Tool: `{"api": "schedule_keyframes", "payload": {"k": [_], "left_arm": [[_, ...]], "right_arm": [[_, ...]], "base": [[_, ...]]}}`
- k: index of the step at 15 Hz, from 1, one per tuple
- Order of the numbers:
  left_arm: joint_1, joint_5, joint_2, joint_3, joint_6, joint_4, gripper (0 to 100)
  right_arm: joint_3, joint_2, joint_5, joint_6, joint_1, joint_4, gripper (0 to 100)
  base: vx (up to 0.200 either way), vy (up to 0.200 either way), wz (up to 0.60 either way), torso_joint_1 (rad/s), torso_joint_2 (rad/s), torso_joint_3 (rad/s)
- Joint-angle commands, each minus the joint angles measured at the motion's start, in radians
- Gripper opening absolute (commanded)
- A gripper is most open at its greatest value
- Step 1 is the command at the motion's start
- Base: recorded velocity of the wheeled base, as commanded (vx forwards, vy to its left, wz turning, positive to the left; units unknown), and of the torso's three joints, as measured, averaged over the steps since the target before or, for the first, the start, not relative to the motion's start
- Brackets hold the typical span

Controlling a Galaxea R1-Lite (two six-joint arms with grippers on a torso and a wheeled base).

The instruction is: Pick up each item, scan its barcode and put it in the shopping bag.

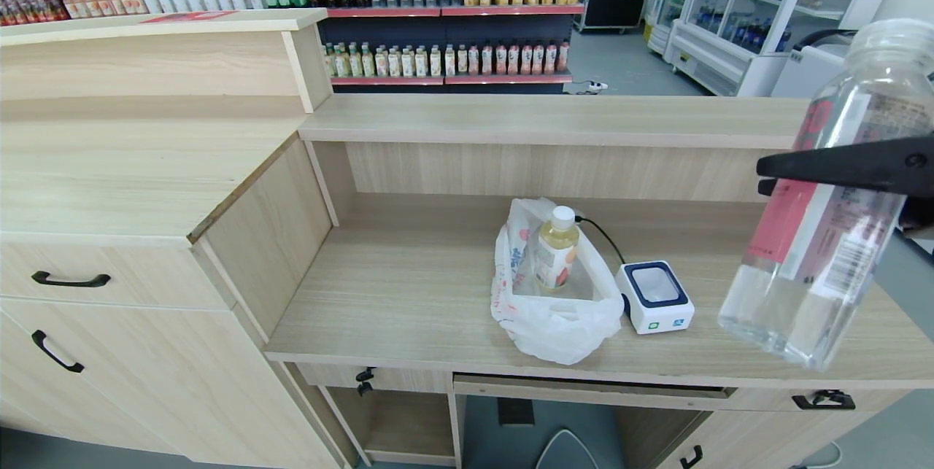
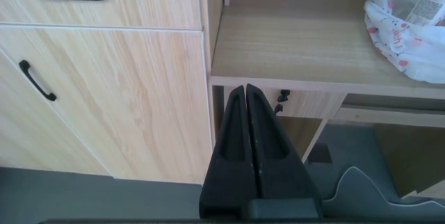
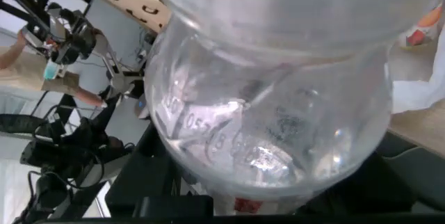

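Note:
A clear water bottle (image 1: 832,192) with a red and white label hangs tilted in the air at the right of the head view, above the counter's right end. My right gripper (image 1: 839,166) is shut on its middle, and one black finger crosses the label. The bottle's clear body (image 3: 271,113) sits very close in the right wrist view. A white shopping bag (image 1: 554,308) stands open on the counter with a yellow drink bottle (image 1: 557,249) upright inside it. A white and blue barcode scanner (image 1: 654,296) sits just right of the bag. My left gripper (image 2: 245,106) is shut and empty, low in front of the cabinet.
The wooden counter (image 1: 408,287) has a raised shelf behind and a taller block with drawers (image 1: 109,279) to the left. The scanner's black cable (image 1: 602,232) runs behind the bag. Drink shelves and fridges stand far behind. A person's arm shows behind equipment (image 3: 62,78) in the right wrist view.

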Motion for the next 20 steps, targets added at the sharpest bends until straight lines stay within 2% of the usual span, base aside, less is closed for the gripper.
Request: {"api": "schedule_keyframes", "payload": {"k": [1,4,11,12,15,18,20], "left_arm": [[0.0,0.0,0.0,0.0,0.0,0.0,0],[0.0,0.0,0.0,0.0,0.0,0.0,0],[0.0,0.0,0.0,0.0,0.0,0.0,0],[0.0,0.0,0.0,0.0,0.0,0.0,0],[0.0,0.0,0.0,0.0,0.0,0.0,0],[0.0,0.0,0.0,0.0,0.0,0.0,0],[0.0,0.0,0.0,0.0,0.0,0.0,0]], "right_arm": [[0.032,-0.039,-0.049,0.001,0.09,-0.002,0],[0.03,-0.041,-0.094,0.012,0.172,-0.001,0],[-0.016,-0.021,-0.098,0.05,0.244,-0.001,0],[-0.019,-0.016,-0.135,0.05,0.27,-0.002,0],[-0.014,-0.013,-0.335,0.055,0.396,-0.002,0],[-0.031,-0.026,-0.411,0.103,0.477,-0.004,0],[-0.042,-0.038,-0.414,0.121,0.509,-0.002,0]], "base": [[0.0,0.0,0.0,0.0,0.0,0.0],[0.0,0.0,0.0,0.0,0.0,0.0],[0.0,0.0,0.0,0.0,0.0,0.0],[0.0,0.0,0.0,0.0,0.0,0.0],[0.0,0.0,0.0,0.0,0.0,0.0],[0.0,0.0,0.0,0.0,0.0,0.0],[0.0,0.0,0.0,0.0,0.0,0.0]]}}
